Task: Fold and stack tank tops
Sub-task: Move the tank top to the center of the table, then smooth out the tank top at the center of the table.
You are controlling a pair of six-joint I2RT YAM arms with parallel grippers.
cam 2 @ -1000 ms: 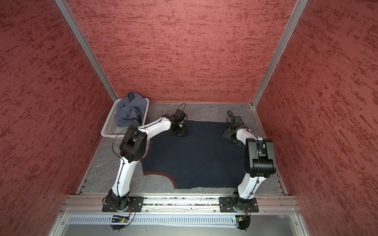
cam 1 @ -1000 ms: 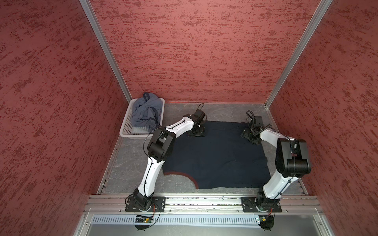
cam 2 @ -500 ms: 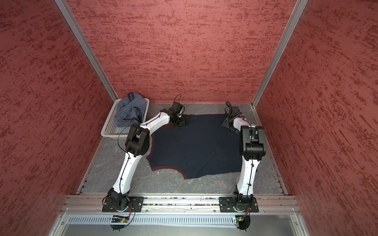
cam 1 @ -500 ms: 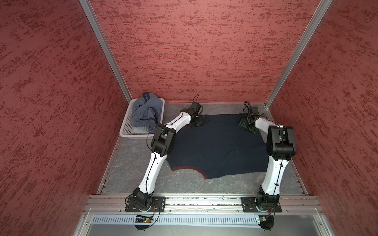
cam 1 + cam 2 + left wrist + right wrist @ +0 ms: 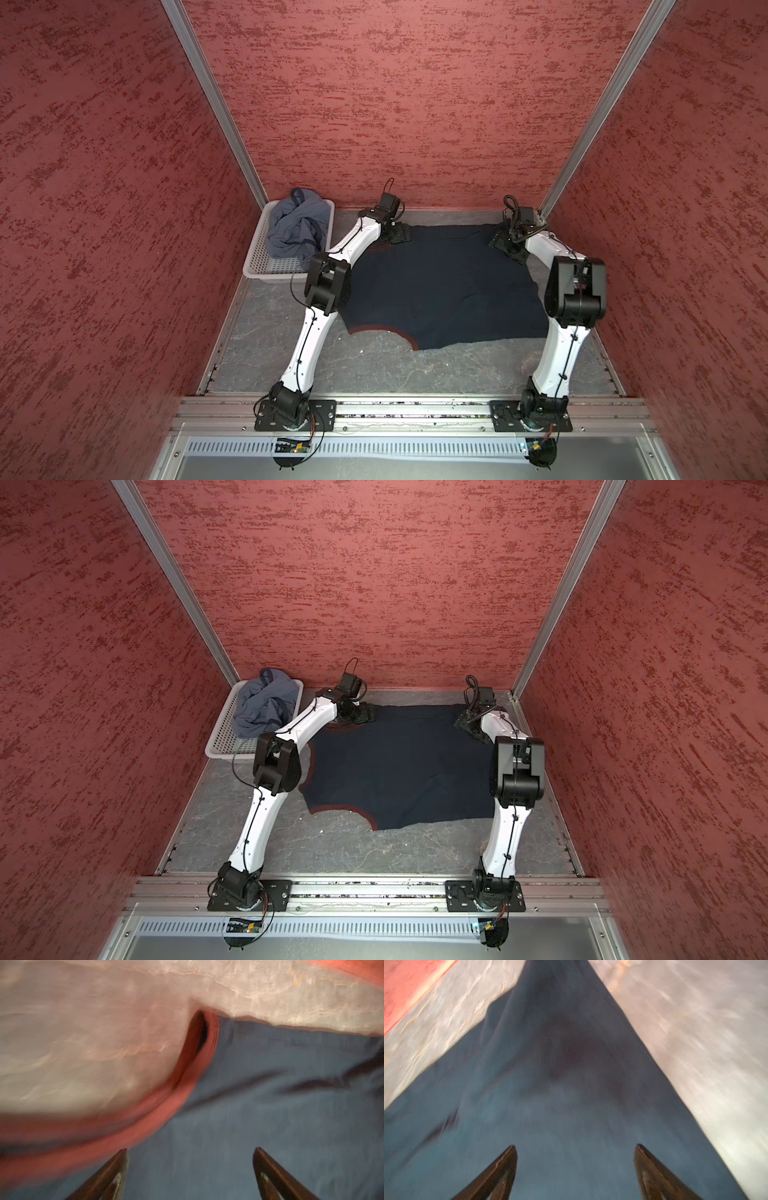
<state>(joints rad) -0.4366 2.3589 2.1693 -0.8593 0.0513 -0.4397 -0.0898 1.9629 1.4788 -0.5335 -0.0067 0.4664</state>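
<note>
Two tops: dark navy maroon-trimmed cloth tank top (image 5: 440,282) spread on grey worktop (image 5: 374,365); slate blue-grey cloth top (image 5: 291,228) crumpled in white perforated plastic basket (image 5: 266,253). Over navy far edge, left jaws and right jaws apart, empty.

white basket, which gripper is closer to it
Left. The left gripper is open over the navy tank top's far corner, a good gap to the right of the basket. The right gripper is open over the opposite far corner, across the garment.
</note>
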